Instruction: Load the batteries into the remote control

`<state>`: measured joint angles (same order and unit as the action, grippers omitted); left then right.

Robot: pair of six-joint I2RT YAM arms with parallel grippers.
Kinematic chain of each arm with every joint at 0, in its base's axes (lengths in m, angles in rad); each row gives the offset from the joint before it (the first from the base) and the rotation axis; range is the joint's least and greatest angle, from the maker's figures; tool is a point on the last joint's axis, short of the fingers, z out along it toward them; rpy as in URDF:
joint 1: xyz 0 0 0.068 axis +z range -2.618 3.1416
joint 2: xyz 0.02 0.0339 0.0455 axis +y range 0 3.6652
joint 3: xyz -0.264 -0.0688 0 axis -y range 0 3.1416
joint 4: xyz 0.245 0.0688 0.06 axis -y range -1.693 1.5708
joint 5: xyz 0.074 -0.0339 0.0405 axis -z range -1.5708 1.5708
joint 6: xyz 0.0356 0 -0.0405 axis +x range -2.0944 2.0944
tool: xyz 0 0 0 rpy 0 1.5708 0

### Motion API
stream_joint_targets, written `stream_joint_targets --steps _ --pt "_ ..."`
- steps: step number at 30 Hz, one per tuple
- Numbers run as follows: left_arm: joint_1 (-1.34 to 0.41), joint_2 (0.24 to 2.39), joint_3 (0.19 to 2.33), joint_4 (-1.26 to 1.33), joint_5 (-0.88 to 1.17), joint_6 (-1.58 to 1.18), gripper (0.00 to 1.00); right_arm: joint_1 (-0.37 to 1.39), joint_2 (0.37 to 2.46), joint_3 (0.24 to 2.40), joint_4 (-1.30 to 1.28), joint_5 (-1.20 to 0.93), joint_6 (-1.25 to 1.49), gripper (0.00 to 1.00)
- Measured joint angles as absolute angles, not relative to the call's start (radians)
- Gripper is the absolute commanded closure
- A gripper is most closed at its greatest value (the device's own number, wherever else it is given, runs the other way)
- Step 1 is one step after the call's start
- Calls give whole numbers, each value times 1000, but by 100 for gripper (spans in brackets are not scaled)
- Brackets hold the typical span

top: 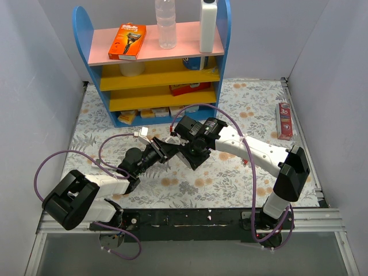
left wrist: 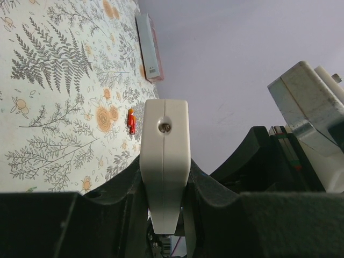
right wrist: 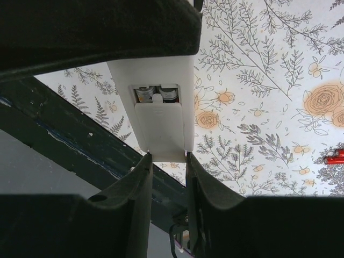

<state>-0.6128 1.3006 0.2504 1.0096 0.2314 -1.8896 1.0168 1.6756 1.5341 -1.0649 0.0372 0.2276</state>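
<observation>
1. Left wrist view: the remote control [left wrist: 164, 161] is clamped edgewise between the left jaws, which are closed narrowly on its two sides. It is held up off the bench [right wrist: 269, 80], probably so that its back can be reached by the other arm.
2. The right jaws are set narrow, with their tips placed at the end of the remote control, just below the cover [right wrist: 159, 126]. The remote control is pinched between them.
3. The batteries [right wrist: 156, 94] are seen side by side in the compartment. The cover is only partly slid over them, so loading is judged done and closing is judged to be what is left.
4. The bench is covered with a floral print. A small red object [right wrist: 336, 157] is seen lying on it, well apart from the jaws, and a slim box [top: 284, 121] is seen near the right edge.
5. The bench is enclosed by plain grey walls, and a blue shelf unit [top: 155, 69] is set at the far side.
</observation>
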Motion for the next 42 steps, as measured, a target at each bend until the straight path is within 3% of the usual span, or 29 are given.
stream_joint_targets --steps 22,42 --pt "-613 1320 236 1051 233 -1947 97 1017 1682 1557 -1095 27 231 54" --pt "-613 1335 236 1085 233 -1979 97 1017 1691 1600 -1119 30 226 47"
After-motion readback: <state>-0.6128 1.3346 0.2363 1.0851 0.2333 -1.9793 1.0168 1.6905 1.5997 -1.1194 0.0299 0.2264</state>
